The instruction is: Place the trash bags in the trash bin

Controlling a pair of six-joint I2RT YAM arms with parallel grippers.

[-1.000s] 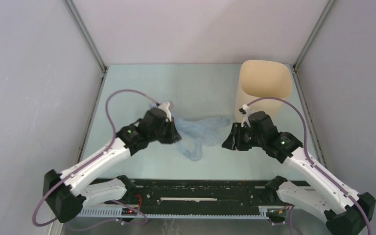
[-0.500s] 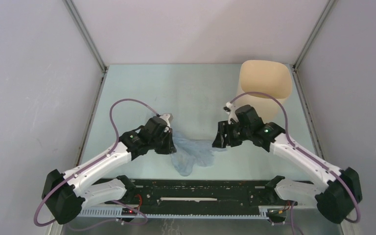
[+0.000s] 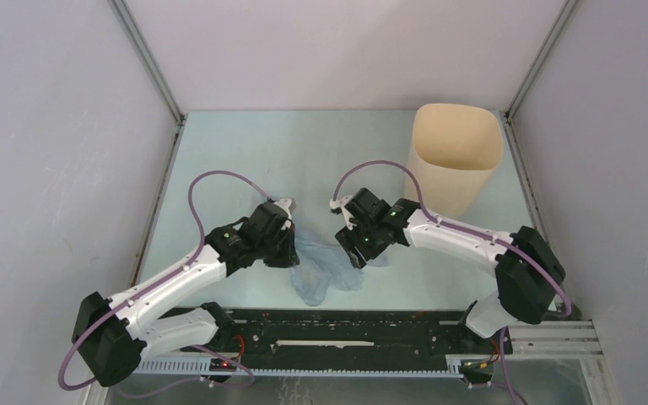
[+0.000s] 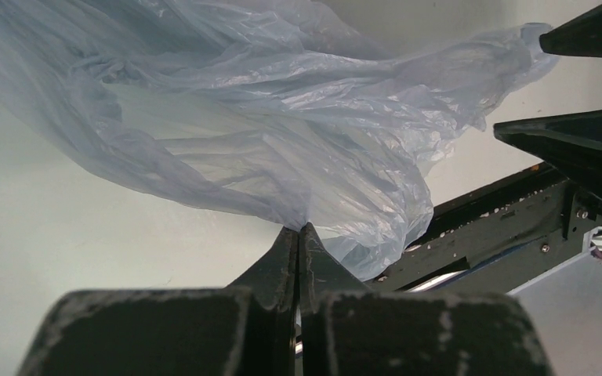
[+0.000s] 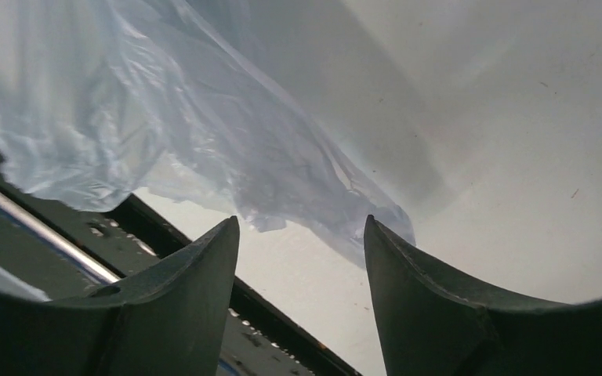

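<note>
The pale-blue, wrinkly trash bag lies on the table between the two arms, near the front edge. My left gripper is shut on the bag's left edge; in the left wrist view its closed tips pinch the film. My right gripper is open, just over the bag's right end; in the right wrist view the bag lies just beyond the spread fingertips. The tall beige trash bin stands upright at the back right, mouth open.
The black rail runs along the table's near edge, close to the bag. Grey walls enclose the table on three sides. The right arm's forearm stretches across in front of the bin.
My right gripper has swung left, away from the bin, to the bag's right end. The left gripper has pulled the bag toward the near edge, then held still.
</note>
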